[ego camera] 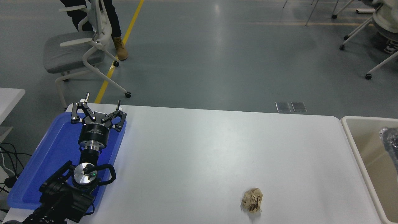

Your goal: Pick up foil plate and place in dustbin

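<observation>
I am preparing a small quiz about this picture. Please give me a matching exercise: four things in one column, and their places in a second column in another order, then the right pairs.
Things:
1. crumpled tan paper ball
2. shiny silver foil plate
3. black left gripper
4. grey office chair with white frame

Places:
A. over the flat blue plastic tray, at the table's left end
B. on the floor beyond the table, upper left
C. on the white table, near its front edge, right of the middle
D. within the cream-white dustbin's opening, at the picture's right edge

Pairs: 1-C, 2-D, 3-A, 4-B
</observation>
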Action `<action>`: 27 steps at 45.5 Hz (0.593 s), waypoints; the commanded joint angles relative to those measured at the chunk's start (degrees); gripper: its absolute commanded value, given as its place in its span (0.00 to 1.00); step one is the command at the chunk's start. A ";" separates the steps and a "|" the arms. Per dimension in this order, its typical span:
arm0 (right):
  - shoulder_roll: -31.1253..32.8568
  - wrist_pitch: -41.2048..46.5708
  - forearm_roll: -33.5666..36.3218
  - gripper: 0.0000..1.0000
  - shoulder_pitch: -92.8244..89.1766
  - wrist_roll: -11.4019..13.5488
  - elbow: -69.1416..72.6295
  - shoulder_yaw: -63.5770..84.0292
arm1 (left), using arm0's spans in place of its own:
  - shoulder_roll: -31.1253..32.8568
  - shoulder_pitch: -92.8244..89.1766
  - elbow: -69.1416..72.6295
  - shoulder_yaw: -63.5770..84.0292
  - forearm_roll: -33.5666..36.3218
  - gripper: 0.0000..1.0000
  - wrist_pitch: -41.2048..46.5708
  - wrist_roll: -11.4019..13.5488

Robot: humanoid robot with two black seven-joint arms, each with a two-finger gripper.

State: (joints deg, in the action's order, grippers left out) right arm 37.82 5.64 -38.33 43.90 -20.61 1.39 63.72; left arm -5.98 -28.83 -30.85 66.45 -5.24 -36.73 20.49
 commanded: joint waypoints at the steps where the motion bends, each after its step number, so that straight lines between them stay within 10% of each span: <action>1: -3.10 -5.03 0.63 0.00 -2.15 4.26 -0.33 -0.18 | 0.00 0.00 0.00 0.00 -0.03 1.00 -0.01 -0.01; 6: -3.63 -5.29 0.63 0.00 -2.15 4.44 -0.33 -0.18 | 0.00 0.00 0.00 0.00 -0.03 1.00 -0.01 -0.01; 10: -3.71 -5.29 0.80 0.96 -2.15 4.70 -0.33 -0.35 | 0.00 0.00 0.00 0.00 -0.03 1.00 -0.01 -0.01; 27: -3.54 -4.85 1.50 1.00 -1.80 4.35 -0.33 -0.44 | 0.00 0.00 0.00 0.00 0.06 1.00 -0.01 -0.01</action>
State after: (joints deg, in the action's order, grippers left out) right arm 34.39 0.98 -37.38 41.93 -16.26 1.07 63.40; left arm -5.98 -28.83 -30.85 66.44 -5.26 -36.73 20.48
